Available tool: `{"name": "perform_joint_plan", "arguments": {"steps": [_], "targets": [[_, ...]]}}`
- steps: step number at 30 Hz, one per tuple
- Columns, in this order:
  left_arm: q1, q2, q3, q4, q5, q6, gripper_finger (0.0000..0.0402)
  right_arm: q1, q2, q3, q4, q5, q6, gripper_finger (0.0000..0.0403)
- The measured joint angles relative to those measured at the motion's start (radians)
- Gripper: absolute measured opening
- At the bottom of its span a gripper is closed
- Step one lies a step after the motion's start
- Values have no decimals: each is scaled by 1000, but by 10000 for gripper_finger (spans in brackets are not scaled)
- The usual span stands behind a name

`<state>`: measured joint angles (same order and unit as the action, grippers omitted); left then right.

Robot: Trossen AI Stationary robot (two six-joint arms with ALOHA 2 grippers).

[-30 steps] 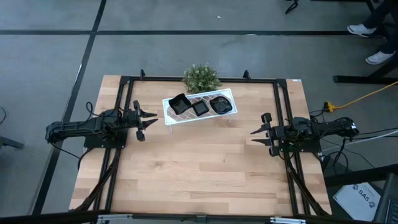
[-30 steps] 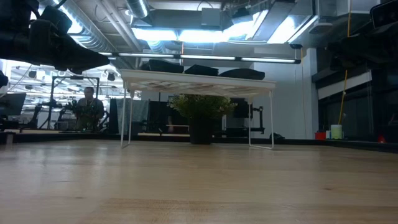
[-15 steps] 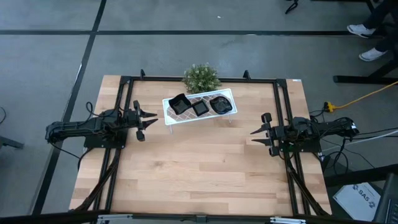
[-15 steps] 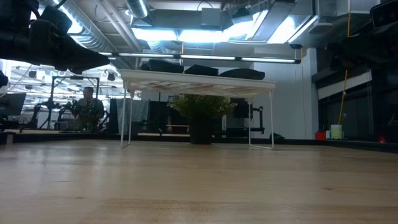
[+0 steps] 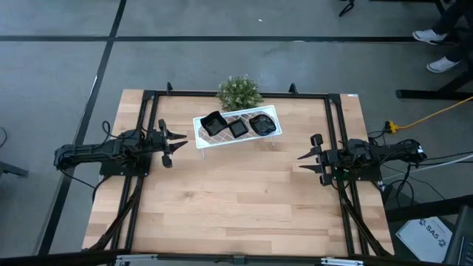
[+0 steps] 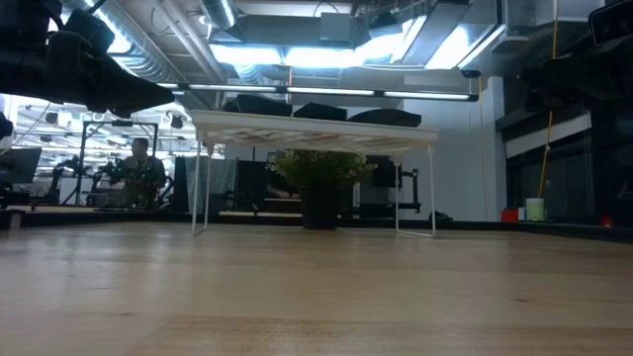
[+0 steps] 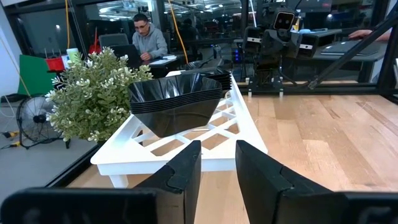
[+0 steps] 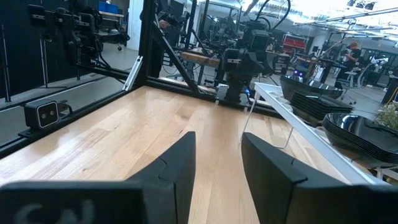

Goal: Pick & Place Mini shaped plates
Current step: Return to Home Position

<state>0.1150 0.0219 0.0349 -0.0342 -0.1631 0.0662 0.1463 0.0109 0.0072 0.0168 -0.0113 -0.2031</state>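
Observation:
Three stacks of glossy black mini shaped plates [image 5: 213, 123] [image 5: 238, 128] [image 5: 261, 124] sit on top of a white lattice rack [image 5: 275, 114] that stands on thin legs at the table's far middle. The left wrist view shows the nearest stack [image 7: 177, 96] on the rack [image 7: 186, 137]. My left gripper [image 5: 179, 142] hovers level at the rack's left end, open and empty [image 7: 217, 152]. My right gripper [image 5: 303, 162] hovers level over the table's right side, short of the rack, open and empty [image 8: 217, 146].
A small green plant [image 5: 239, 91] stands just behind the rack. A black frame [image 5: 151, 111] runs along the table's sides and far edge. Bare wood [image 5: 236, 192] fills the near half. A person [image 7: 146, 37] sits in the room beyond.

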Motion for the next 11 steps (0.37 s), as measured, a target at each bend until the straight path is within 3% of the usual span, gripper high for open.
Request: {"name": "perform_joint_plan", "arguments": {"steps": [11], "targets": [[0, 0, 0, 0, 0, 0, 93, 0, 0, 0, 0, 0, 0, 129]]}}
